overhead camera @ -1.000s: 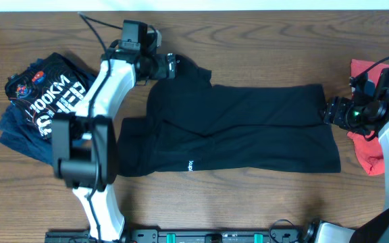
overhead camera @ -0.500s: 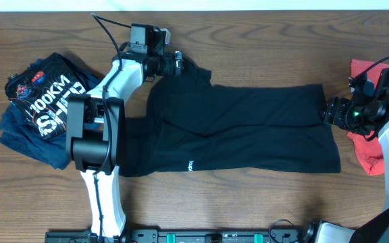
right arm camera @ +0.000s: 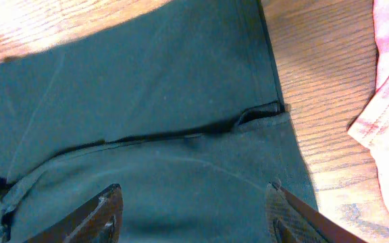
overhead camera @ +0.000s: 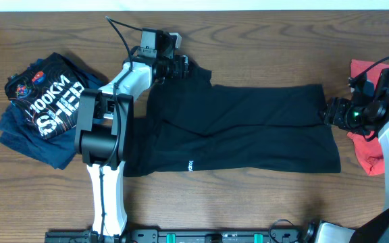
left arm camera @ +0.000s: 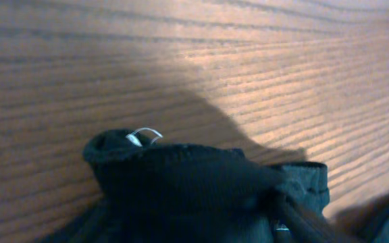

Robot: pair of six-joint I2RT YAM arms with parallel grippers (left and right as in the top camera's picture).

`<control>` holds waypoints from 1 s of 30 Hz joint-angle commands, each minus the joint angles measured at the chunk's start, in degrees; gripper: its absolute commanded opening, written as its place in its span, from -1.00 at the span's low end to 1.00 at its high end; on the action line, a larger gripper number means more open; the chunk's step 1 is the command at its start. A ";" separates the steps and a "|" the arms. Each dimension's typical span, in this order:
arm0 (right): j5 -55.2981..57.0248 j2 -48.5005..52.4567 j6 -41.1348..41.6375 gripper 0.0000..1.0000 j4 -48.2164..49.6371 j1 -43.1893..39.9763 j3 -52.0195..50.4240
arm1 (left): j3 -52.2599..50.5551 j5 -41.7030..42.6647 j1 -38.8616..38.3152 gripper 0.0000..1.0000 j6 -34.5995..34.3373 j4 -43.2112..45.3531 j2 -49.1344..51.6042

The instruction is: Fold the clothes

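The black tee (overhead camera: 248, 128) lies spread across the bench (overhead camera: 248, 202), already doubled lengthwise, and it has not shifted in the last second. What has changed is at its far corner. The left hand (overhead camera: 184, 66) has slid along the tee's far edge and now presses into the bunched cloth there. In the left wrist view that cloth is a dark lump right in front of the hand, with a small white loop (left arm camera: 144, 135) poking out of it. Its fingers are hidden by the fabric. They are drawing in from wide, but I cannot tell whether they have caught the corner yet.

The right hand (overhead camera: 328, 111) has stayed at the opposite end, its fingers spread wide over the hem with flat cloth beneath them, gripping nothing.

This probably means a corner pinch is starting for the next fold, and the right hand has yet to take hold.

The navy tee (overhead camera: 42, 101) sits crumpled well to the left of the left hand, and the red tee (overhead camera: 363, 145) lies just behind the right.
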 commanded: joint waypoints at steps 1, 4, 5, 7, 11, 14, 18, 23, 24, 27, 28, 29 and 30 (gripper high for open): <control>-0.87 0.00 -0.87 0.28 0.83 -0.63 0.31 | 1.16 1.09 -0.04 -0.24 0.94 -0.04 1.11; 0.79 0.02 -0.87 0.24 2.78 -0.61 0.31 | 1.16 1.07 0.35 -0.84 0.72 -0.15 0.31; 1.40 0.22 -0.85 0.24 3.45 -0.63 0.31 | 1.16 1.07 0.44 -0.88 0.28 -0.22 -0.24; 1.36 1.01 -0.87 0.23 4.81 -0.59 0.31 | 1.16 1.05 0.70 -0.88 -1.68 -0.59 -1.36; 2.32 4.79 -1.16 0.38 9.35 0.76 0.33 | 1.16 1.07 0.59 -0.88 -3.13 -3.56 -3.93; 3.96 9.27 -1.16 0.47 15.61 2.14 0.33 | 1.16 1.07 0.22 -0.88 -3.15 -6.36 -5.20; 3.91 17.18 -1.53 0.59 26.51 3.61 0.33 | 1.16 1.05 -0.24 -0.87 -3.15 -10.84 -5.70; 3.69 25.99 -1.51 0.64 38.27 4.81 0.35 | 1.16 1.05 -0.35 -0.88 -3.15 -15.72 -5.68; 3.67 27.17 -1.49 0.64 39.87 4.94 0.35 | 1.16 1.05 -0.33 -0.88 -3.15 -16.22 -5.68; 3.76 30.16 -1.49 0.64 44.00 5.38 0.35 | 1.16 1.03 -0.33 -0.88 -3.13 -17.38 -5.68; 3.74 31.02 -1.49 0.64 45.31 5.40 0.35 | 1.16 1.03 -0.33 -0.88 -3.13 -17.59 -5.68; 3.76 31.58 -1.49 0.63 46.16 5.38 0.35 | 1.16 1.03 -0.33 -0.88 -3.13 -17.77 -5.68; 3.78 32.09 -1.49 0.62 47.04 5.38 0.35 | 1.16 1.03 -0.33 -0.88 -3.13 -17.86 -5.70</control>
